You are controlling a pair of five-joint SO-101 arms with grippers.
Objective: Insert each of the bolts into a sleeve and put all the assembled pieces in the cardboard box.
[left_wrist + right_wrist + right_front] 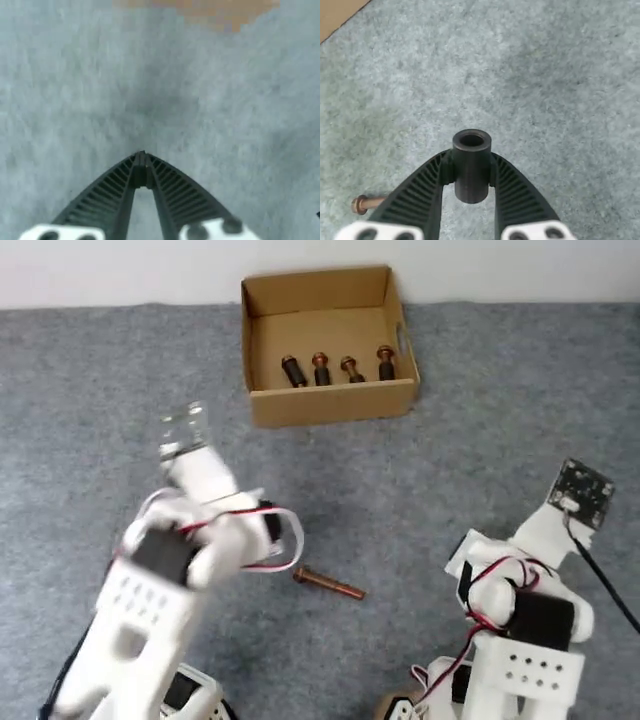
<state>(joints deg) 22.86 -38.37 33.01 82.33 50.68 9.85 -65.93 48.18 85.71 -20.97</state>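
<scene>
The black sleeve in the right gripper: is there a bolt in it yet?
Empty. The sleeve, held in the right gripper, shows an open bore; the bolt lies on the carpet.

Nothing here can be read, no words, numbers or signs. The cardboard box [330, 405] shows plain brown walls, and any marking on the small circuit board [583, 488] on one arm is too small to make out.
</scene>
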